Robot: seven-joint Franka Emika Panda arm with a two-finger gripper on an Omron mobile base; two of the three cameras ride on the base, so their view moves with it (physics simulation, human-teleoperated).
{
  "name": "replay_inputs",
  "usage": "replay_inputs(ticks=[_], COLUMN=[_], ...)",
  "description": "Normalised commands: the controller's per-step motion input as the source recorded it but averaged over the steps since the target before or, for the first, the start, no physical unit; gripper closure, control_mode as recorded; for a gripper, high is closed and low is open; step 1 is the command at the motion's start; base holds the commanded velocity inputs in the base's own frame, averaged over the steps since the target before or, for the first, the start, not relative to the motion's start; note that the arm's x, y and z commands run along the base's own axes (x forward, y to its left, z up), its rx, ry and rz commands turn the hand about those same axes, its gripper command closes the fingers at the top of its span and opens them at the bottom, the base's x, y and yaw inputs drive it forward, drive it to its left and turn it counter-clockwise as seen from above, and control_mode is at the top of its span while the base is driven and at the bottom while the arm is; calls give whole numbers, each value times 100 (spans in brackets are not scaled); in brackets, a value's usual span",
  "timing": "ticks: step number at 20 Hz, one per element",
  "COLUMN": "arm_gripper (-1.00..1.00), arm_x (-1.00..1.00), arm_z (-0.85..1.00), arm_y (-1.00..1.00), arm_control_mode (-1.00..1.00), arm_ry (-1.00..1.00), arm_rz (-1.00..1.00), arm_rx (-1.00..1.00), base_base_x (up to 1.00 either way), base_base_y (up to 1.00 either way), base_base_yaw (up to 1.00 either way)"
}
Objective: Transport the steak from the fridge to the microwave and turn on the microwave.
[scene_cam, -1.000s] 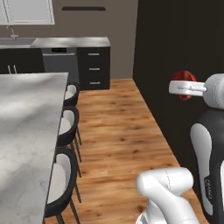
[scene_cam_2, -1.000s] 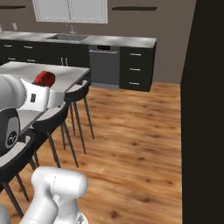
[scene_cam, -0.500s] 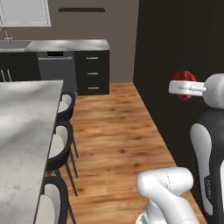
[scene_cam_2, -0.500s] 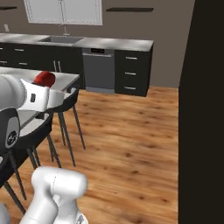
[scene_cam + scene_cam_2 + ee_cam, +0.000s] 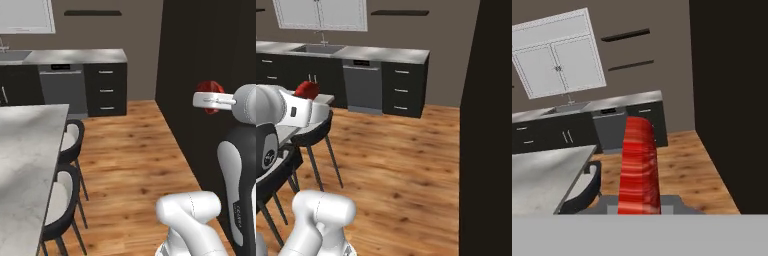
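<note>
I have the steak (image 5: pixel 639 165) clamped in my end effector (image 5: pixel 209 98), carried high above the wooden floor (image 5: pixel 135 165). In the hand view it stands edge-up between my fingertips, a flat red slab with darker streaks, rising well past the grip.

I judge it light and somewhat soft: a thin piece of meat that could sag or slide if I swing hard, and its surface is probably slick. My hold looks to be low on the slab, so most of it stands free above the jaws. That is good enough for carrying, but I would keep the wrist steady and avoid quick turns, since a pinch on a thin flat piece gives little margin against slipping. It should not break if bumped, though a knock could drag it out of the grip.

For room: on my right a tall dark wall panel (image 5: pixel 200 55) runs close beside the arm, and the steak rides just beside it in the left base view, so that is the edge to mind. On my left the grey island desk (image 5: pixel 25 165) and its dark chairs (image 5: pixel 67 150) line the aisle. Between them the floor is open and leads straight to the far desk (image 5: pixel 371 52) with the dishwasher (image 5: pixel 362 85), drawers (image 5: pixel 402 90) and sink (image 5: pixel 318 47). The microwave is not something I can make out from here.
</note>
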Motion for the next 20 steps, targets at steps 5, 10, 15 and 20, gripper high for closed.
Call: replay_inputs(ticks=[5,10,15,20], arm_gripper=[100,100,100,100], arm_x=[0,0,0,0], arm_z=[0,0,0,0], arm_y=[0,0,0,0], arm_control_mode=[100,100,100,100], arm_ry=[0,0,0,0], arm_rz=[0,0,0,0], arm_rx=[0,0,0,0], base_base_x=[79,78,78,80], base_base_y=[-26,-24,-21,-18], base_base_yaw=[1,1,1,1])
